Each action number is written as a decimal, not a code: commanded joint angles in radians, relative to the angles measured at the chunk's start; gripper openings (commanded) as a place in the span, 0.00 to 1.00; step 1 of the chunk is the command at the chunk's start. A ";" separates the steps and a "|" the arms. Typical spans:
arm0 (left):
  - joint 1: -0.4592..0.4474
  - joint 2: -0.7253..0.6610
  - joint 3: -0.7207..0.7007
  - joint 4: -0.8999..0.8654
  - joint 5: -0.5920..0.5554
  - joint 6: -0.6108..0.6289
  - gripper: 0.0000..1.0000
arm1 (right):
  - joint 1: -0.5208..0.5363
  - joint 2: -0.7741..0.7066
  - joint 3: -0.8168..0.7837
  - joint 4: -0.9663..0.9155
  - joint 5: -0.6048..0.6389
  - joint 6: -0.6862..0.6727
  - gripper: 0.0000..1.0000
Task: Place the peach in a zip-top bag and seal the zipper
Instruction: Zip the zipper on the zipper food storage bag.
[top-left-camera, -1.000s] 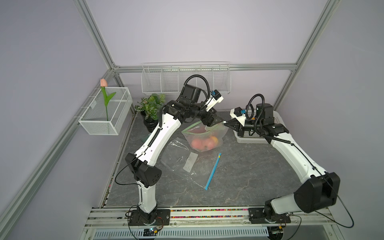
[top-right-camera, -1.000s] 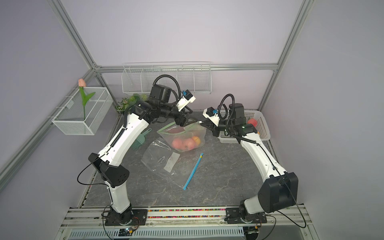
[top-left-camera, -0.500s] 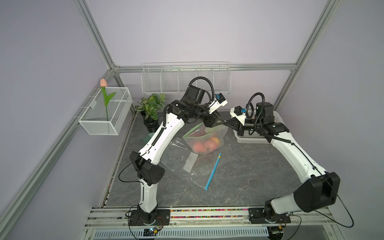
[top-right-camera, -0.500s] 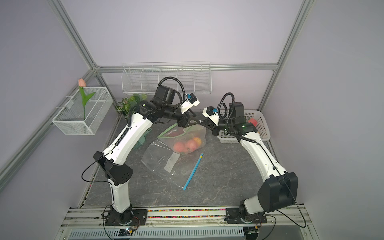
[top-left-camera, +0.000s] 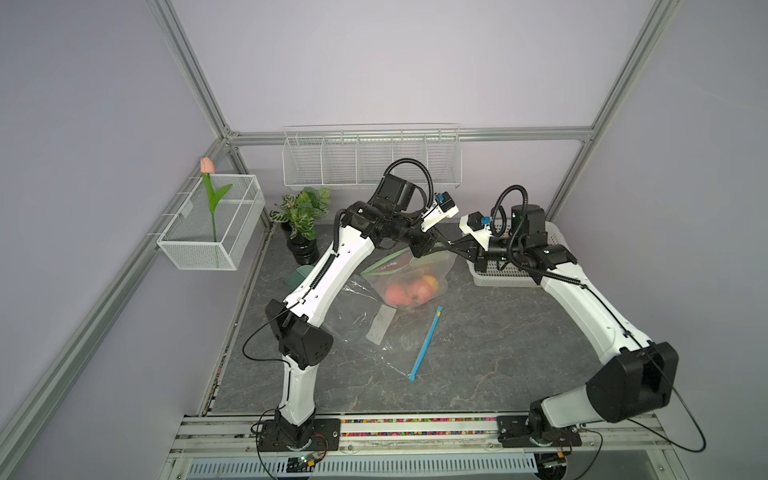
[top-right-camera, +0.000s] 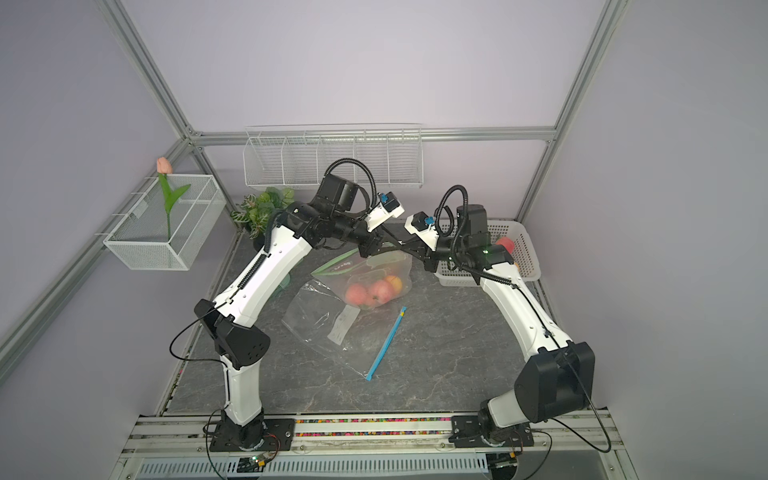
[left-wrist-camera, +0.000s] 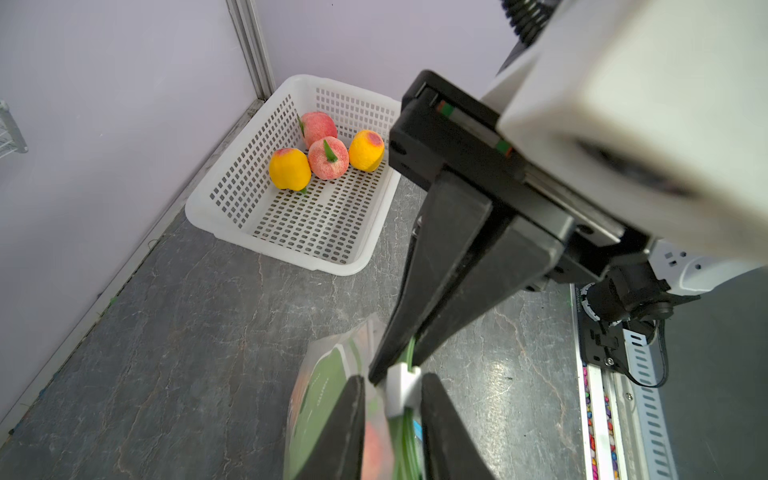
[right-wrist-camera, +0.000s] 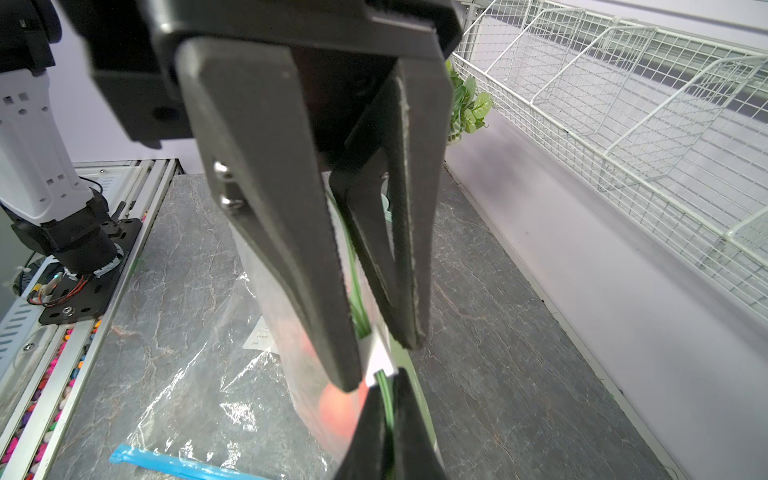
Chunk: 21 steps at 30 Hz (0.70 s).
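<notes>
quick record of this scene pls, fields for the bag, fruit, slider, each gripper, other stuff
bag: green-zip bag, held up by its top edge
contents: peaches inside, three visible
slider: white slider on the green track
left gripper: jaws either side of the white slider, contact unclear
right gripper: shut on the green track beside the slider
basket: white basket holding four fruits
spare: clear bag, blue zipper, lying flat

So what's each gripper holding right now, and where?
Right gripper is shut on the green zipper strip of the bag, at its end beside the white slider. Left gripper straddles that slider; whether it grips yet I cannot tell.
</notes>
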 joint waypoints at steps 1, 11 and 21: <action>-0.004 0.019 0.031 -0.017 0.010 0.028 0.18 | 0.009 0.011 0.023 -0.012 -0.039 -0.008 0.07; -0.004 -0.003 0.032 -0.008 -0.028 0.007 0.10 | 0.007 0.005 0.020 -0.023 0.005 0.007 0.07; -0.004 -0.032 0.028 -0.006 -0.111 -0.006 0.09 | -0.019 -0.030 -0.011 0.045 0.081 0.111 0.07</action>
